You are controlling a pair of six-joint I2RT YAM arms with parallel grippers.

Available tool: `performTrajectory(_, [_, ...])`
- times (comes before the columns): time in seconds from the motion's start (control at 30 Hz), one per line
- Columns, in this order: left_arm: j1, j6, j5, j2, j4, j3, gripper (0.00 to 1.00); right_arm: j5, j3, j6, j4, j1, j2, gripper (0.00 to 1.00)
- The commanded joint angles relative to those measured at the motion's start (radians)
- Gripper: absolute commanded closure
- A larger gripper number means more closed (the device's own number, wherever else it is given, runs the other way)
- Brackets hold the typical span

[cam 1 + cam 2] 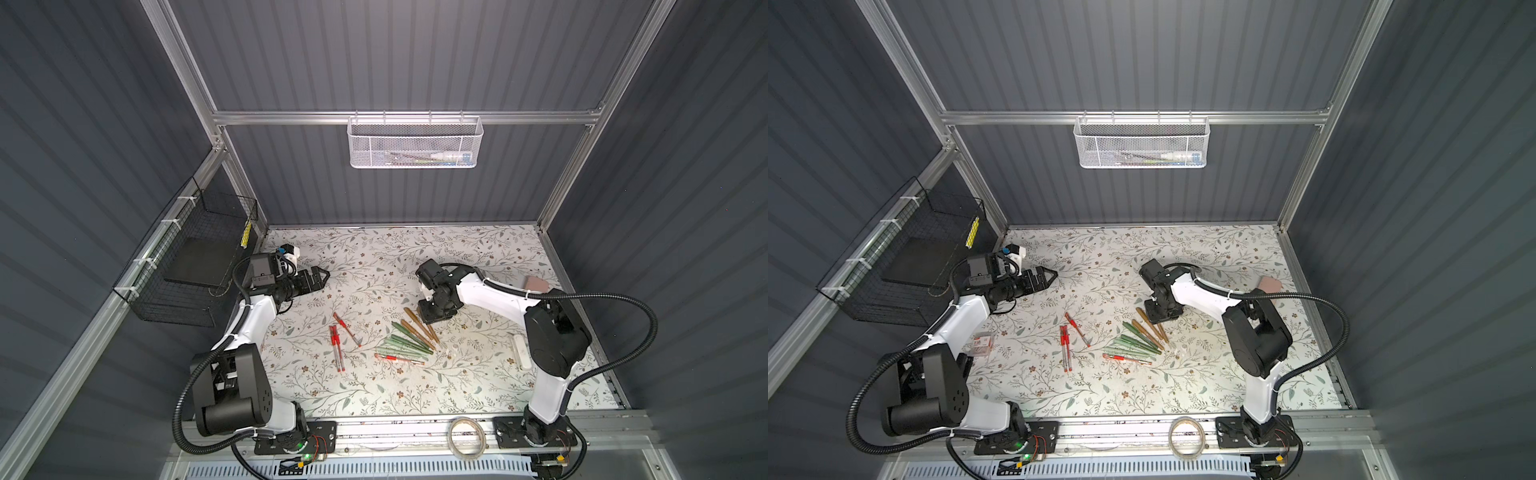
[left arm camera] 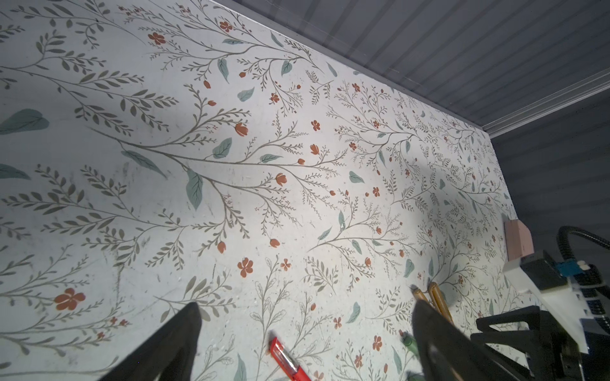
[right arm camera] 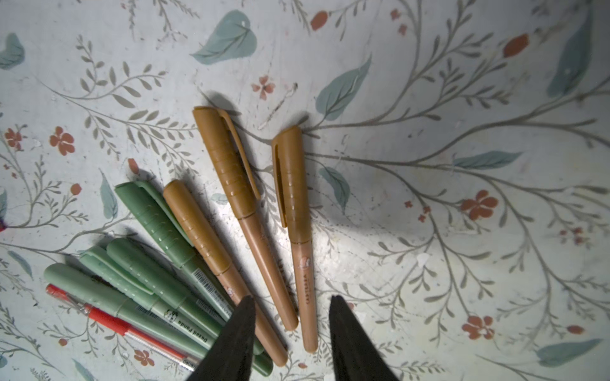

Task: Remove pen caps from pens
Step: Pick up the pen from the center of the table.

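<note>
The pens lie capped in a loose fan at mid-table in both top views: gold-brown pens point(image 1: 419, 326) point(image 1: 1152, 326), green pens point(image 1: 409, 343) point(image 1: 1140, 344) and red-banded clear pens point(image 1: 336, 347) point(image 1: 1065, 345). My right gripper point(image 1: 430, 318) point(image 3: 291, 300) hangs low over the gold-brown ones. Its fingers stand narrowly apart, with the barrel ends of two gold-brown pens point(image 3: 290, 214) between them, untouched. Their pen caps point(image 3: 288, 171) are on. Green pens point(image 3: 155, 224) and a red pen point(image 3: 109, 320) lie beside. My left gripper point(image 1: 320, 276) point(image 2: 307, 306) is wide open and empty, far left of the pens.
A white flat bar point(image 1: 521, 351) lies by the right arm, and a pink block point(image 1: 538, 284) sits at the right edge. A tape roll point(image 1: 465, 436) rests on the front rail. A black wire basket point(image 1: 195, 266) hangs on the left wall, a white mesh basket point(image 1: 415, 143) on the back wall.
</note>
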Motion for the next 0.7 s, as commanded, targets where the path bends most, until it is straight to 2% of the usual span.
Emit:
performTrajectory(0.0, [0.009, -0.004, 0.024, 0.006, -0.02, 0.033, 0.0, 0.016, -0.019, 0.003, -0.025, 0.008, 0.033, 0.64])
performTrajectory(0.57, [0.022, -0.004, 0.028, -0.001, -0.026, 0.037, 0.0, 0.055, -0.049, -0.009, 0.004, 0.011, 0.099, 0.77])
performTrajectory(0.67, [0.022, 0.008, 0.064, -0.001, -0.035, 0.049, 0.0, 0.081, -0.058, -0.015, 0.015, 0.01, 0.101, 0.81])
